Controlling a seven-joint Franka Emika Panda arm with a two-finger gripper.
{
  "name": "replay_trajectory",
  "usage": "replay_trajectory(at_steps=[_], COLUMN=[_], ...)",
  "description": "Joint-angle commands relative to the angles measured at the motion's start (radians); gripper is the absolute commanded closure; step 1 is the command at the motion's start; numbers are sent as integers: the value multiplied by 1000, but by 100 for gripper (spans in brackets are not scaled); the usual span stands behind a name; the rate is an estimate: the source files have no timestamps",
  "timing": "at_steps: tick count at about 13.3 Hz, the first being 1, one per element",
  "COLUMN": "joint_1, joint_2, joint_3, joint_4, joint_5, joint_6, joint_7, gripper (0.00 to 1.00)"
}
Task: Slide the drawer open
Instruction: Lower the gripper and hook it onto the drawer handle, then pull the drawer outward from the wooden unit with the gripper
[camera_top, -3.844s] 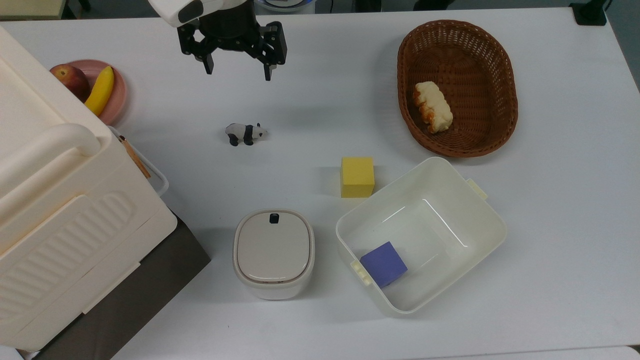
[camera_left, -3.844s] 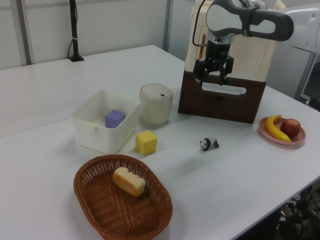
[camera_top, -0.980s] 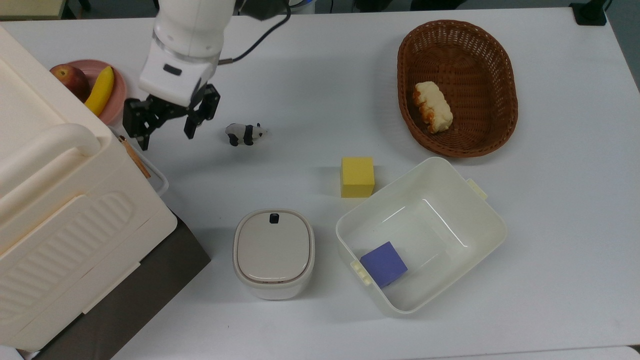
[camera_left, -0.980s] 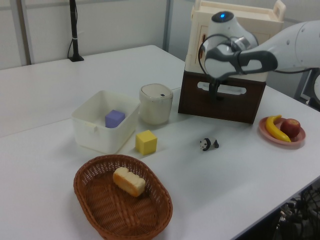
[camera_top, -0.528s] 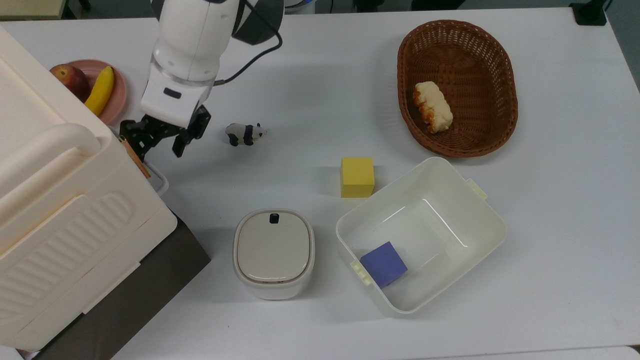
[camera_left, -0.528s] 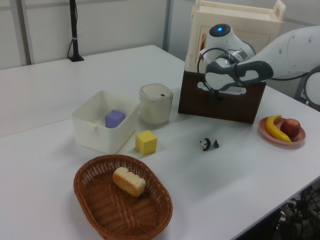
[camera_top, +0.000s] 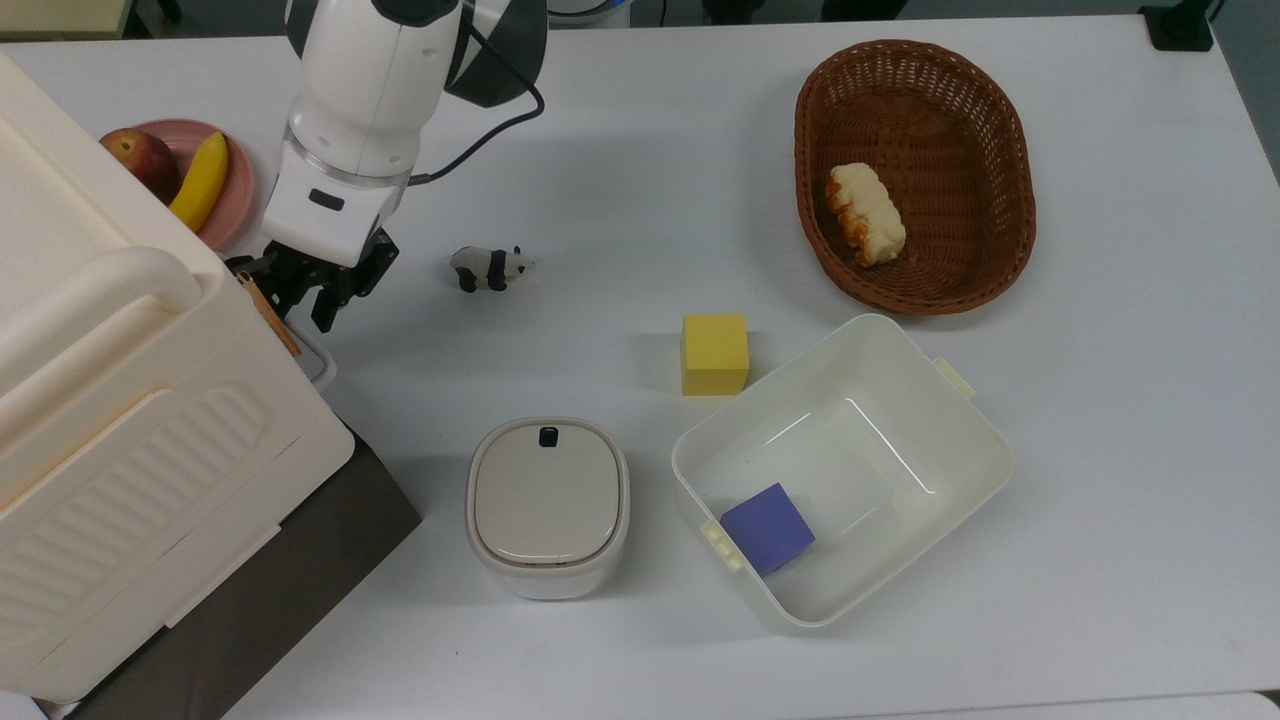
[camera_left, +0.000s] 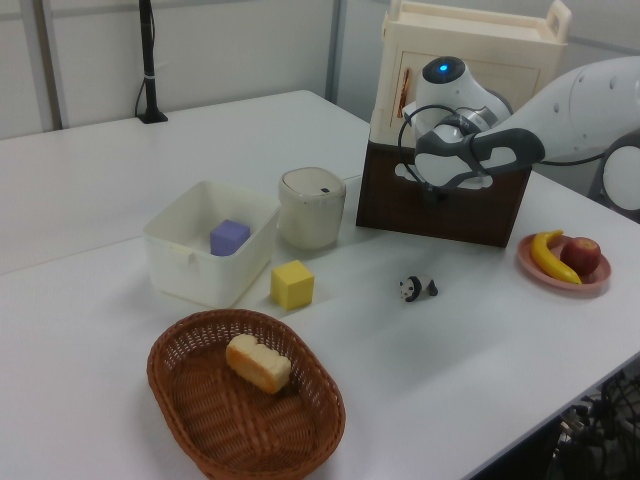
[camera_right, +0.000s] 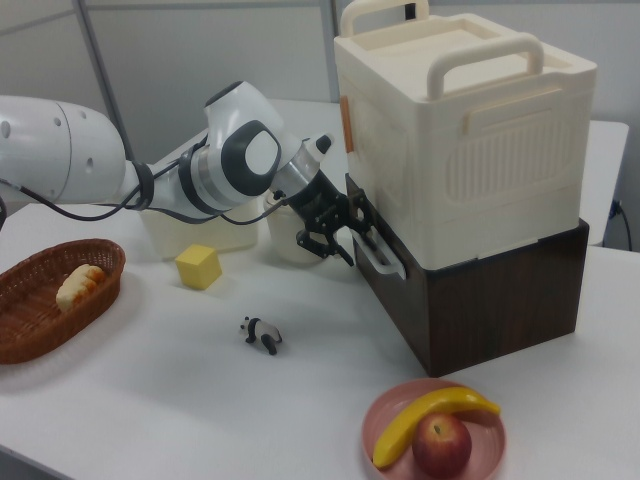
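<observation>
Counter (camera_top: 1100, 480): white, carrying everything below.
Cabinet (camera_right: 470, 150): cream ribbed plastic body with top handles, sitting on the dark brown base at the top view's left edge.
Arm (camera_top: 365, 90): white, reaching in from the top view's upper edge toward the cabinet's front.
Drawer (camera_left: 440, 205): dark brown front panel under the cream body, closed flush as far as the left view and right view show; its white loop handle (camera_right: 378, 255) juts out from the front.
Basket (camera_top: 1000, 120): brown wicker, top view's upper right, holding a piece of bread (camera_top: 866, 214).
Tub (camera_top: 960, 440): white, open, with a purple cube (camera_top: 768, 527) inside.
Lidded container (camera_top: 547, 505): cream, rounded, just beside the tub on the top view's left.
Plate (camera_right: 385, 415): pink, bearing a banana (camera_right: 425, 415) and an apple (camera_right: 441, 445).
Gripper (camera_right: 335, 235): black, right at the loop handle; jaws about half open around it, whether they actually pinch it cannot be told.
Yellow cube (camera_top: 715, 354): just beside the tub's rim.
Panda figure (camera_top: 489, 267): standing near the gripper, apart from it.
</observation>
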Motion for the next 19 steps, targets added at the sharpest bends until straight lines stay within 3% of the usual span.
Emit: replay_trajectory(at_steps=[1, 7, 12, 15, 16, 19], joint_1=[30, 113, 165, 188, 185, 171], joint_2=[-42, -98, -154, -151, -147, -133], joint_3=[-11, -11, -8, -9, -9, -11], joint_4=[-53, -47, -50, -51, -53, -48], joint_5=[2, 184, 241, 256, 256, 256], joint_6=[-59, -294, -473, -480, -477, -440], joint_7=[-6, -102, -153, -150, -151, -148], gripper=[58, 59, 59, 58, 56, 29])
